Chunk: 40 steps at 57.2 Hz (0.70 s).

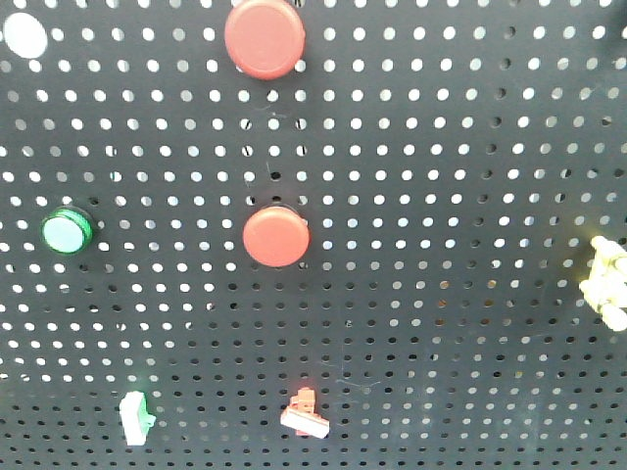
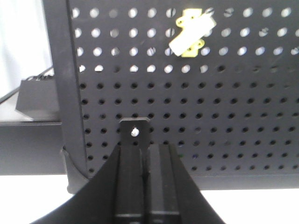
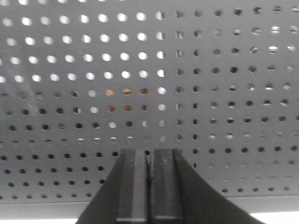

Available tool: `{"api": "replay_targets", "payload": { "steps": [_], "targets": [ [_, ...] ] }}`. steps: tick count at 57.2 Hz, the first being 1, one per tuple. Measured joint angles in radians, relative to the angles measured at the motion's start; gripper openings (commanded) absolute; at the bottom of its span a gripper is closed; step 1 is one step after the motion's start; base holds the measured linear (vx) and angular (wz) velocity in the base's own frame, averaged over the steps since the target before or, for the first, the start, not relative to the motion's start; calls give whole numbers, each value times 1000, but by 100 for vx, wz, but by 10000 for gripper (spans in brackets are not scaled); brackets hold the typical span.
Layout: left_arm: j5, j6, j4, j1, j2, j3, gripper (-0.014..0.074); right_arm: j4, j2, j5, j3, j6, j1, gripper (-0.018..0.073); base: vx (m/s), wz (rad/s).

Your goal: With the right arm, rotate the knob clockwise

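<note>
Before the bare pegboard (image 3: 93, 56), the right gripper (image 3: 149, 186) has fingers pressed together, empty; knob untouched, everything remains

A black perforated metal pegboard (image 1: 441, 147) carries two round red push-buttons (image 1: 265, 37) (image 1: 276, 236) — one above the other — and a green-ringed round button (image 1: 66, 231).

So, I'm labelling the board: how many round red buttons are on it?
2. One large round red button at the top centre of the black pegboard; one smaller round red button directly below, mid-board. Others may sit outside the frame.
</note>
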Motion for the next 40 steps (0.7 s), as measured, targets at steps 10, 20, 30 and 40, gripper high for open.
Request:
{"api": "replay_targets", "payload": {
  "steps": [10,20,30,40],
  "targets": [
    [0,0,0,0,0,0,-6,0,0,6,0,0,0,-9,0,0],
    [0,0,0,0,0,0,-6,1,0,6,0,0,0,-9,0,0],
    [0,0,0,0,0,0,-6,2,0,7,1,0,0,-9,0,0],
    [0,0,0,0,0,0,-6,3,0,7,1,0,0,-9,0,0]
  ]
}}
